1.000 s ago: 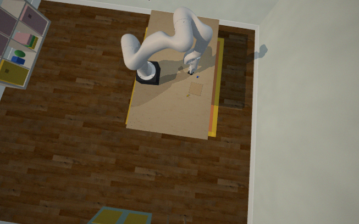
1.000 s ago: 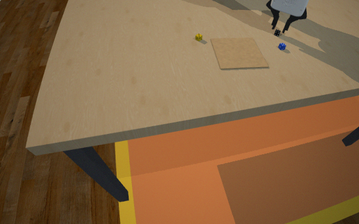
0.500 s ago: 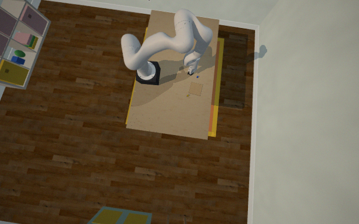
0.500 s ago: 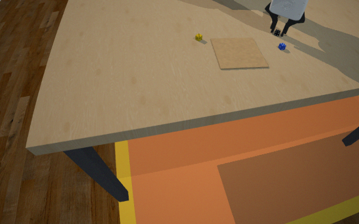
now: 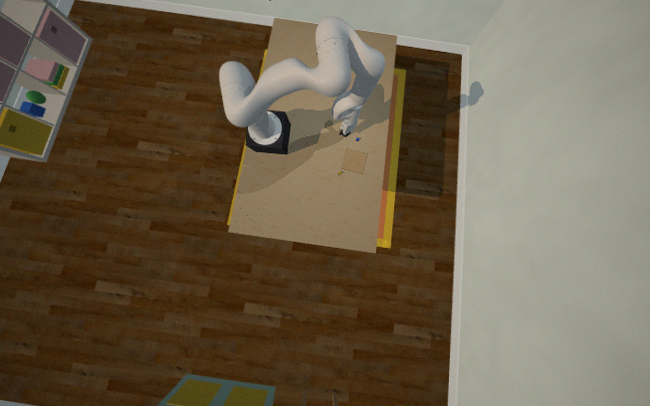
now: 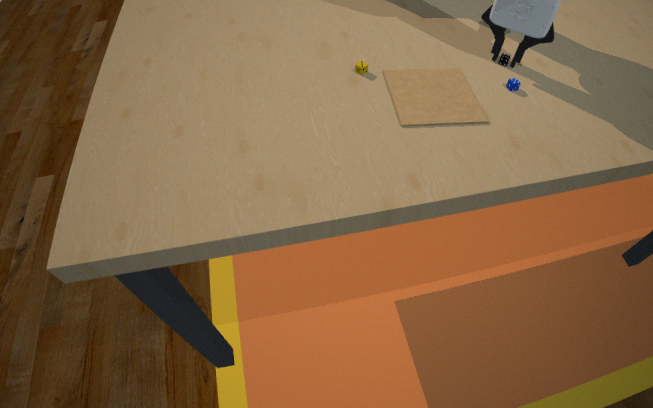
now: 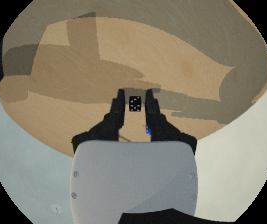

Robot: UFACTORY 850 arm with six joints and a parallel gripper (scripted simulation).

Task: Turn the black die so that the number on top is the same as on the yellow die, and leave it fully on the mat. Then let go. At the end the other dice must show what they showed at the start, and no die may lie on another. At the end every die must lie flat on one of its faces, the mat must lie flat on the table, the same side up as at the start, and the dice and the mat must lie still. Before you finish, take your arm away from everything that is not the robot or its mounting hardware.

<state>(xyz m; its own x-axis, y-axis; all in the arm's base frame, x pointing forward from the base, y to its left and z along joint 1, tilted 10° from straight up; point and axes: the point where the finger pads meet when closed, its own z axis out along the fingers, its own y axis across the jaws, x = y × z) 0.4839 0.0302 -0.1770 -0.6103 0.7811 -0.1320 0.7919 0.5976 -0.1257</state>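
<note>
Wrist view has the black die [image 7: 134,103] standing between the two dark fingers of the gripper [image 7: 134,99], a white-pipped face turned to the camera. A thin strip of table shows on either side of it, so the fingers straddle the die at a part-open width without pinching it; the hand grasps nothing.

From the exterior camera the black die [image 6: 504,59] sits on the table [image 6: 217,152] within the arm's shadow, off the mat [image 6: 435,96] and just beyond its far right corner. The gripper [image 6: 505,60] is lowered over it, with fingertips close to the table surface on both sides of the die. Which number faces up on the die is too small to tell.

The blue die [image 6: 513,84] lies near the black one, on the side toward the camera, apart from it and just off the mat's right edge. The yellow die [image 6: 362,67] rests by the mat's far left corner, well apart from the other two. The mat lies flat and carries no die.

From the top camera the white arm [image 5: 307,70] bends from its black base [image 5: 282,148] across the table toward the dice, with a shelf unit [image 5: 67,76] off to one side of the room.
</note>
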